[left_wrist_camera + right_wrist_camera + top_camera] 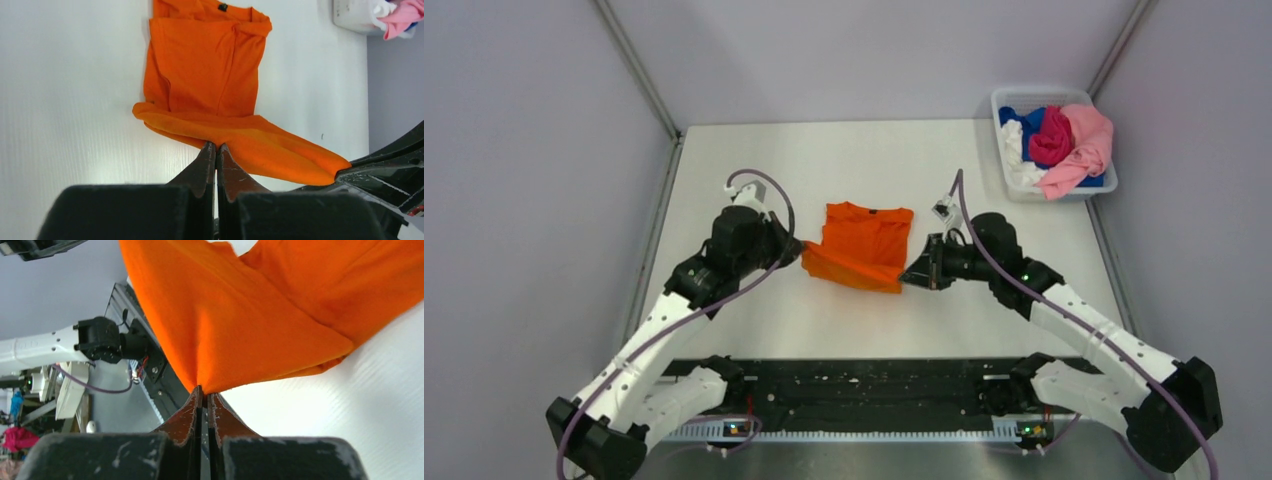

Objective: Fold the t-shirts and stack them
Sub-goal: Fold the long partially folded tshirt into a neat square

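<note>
Both my grippers pinch the near hem of the orange t-shirt (869, 240) at mid-bench.

Nearest me, my left gripper (216, 146) is clamped on the hem's left corner and my right gripper (204, 390) on its right corner, lifting that edge off the white bench (824, 160). Beyond them the shirt lies flat, collar toward the far edge. At the far right corner, a white plastic bin (1004, 100) holds crumpled pink (1084, 145), magenta (1052, 135), blue (1029, 122) and white (1016, 150) t-shirts.

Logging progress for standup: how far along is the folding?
Done: sides of the orange t-shirt look folded in. In hand: left gripper and right gripper each pinch its near hem. Left: finish that fold; pink, magenta, blue, white t-shirts crumpled in the bin.
</note>
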Robot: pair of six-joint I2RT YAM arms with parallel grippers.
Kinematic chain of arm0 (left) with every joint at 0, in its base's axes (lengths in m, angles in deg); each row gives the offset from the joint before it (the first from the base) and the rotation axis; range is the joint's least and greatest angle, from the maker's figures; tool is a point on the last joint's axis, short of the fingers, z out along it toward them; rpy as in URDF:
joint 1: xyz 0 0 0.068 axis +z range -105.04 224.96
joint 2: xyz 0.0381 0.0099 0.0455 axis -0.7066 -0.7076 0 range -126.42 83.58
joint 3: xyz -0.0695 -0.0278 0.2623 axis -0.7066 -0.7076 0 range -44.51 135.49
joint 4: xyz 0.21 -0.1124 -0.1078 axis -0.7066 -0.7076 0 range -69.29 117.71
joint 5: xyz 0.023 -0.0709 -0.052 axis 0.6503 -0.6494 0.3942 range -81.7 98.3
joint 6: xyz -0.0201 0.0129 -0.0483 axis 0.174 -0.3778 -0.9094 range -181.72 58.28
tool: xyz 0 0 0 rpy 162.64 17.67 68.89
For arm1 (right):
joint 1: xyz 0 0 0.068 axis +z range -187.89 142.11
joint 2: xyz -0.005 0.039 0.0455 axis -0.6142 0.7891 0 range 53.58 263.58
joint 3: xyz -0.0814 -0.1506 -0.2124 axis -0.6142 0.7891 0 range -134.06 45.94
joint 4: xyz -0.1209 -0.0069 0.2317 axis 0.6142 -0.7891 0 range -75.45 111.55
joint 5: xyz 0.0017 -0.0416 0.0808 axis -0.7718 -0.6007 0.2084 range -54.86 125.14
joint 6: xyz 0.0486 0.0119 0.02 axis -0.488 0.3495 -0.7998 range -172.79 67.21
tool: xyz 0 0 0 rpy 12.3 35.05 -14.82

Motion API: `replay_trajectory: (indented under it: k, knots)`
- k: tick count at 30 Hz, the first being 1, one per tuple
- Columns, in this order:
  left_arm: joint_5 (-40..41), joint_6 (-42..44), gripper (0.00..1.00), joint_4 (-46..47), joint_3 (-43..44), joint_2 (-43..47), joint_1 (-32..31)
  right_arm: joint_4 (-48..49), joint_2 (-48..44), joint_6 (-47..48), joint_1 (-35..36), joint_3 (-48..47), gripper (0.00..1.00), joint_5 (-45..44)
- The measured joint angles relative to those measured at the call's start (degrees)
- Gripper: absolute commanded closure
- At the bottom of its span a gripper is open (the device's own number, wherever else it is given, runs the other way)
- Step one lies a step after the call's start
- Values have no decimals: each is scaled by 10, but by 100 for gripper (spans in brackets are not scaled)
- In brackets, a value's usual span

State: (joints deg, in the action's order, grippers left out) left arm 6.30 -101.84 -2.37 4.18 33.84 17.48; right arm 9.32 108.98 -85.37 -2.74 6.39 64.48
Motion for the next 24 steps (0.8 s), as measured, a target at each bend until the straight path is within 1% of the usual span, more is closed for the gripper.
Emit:
replay_trajectory:
  k: [7, 13, 17, 24]
  knots:
    - [47, 12, 100, 14, 82, -123, 1, 25, 59, -6, -82, 0, 100, 26]
    - [59, 27, 100, 42, 139, -238, 12, 50, 90, -17, -140, 0, 100, 33]
    - [60, 36, 100, 49, 180, -303, 22, 75, 116, -25, -155, -13, 100, 29]
    - [59, 49, 100, 61, 245, -410, 51, 108, 202, -27, -162, -61, 100, 0]
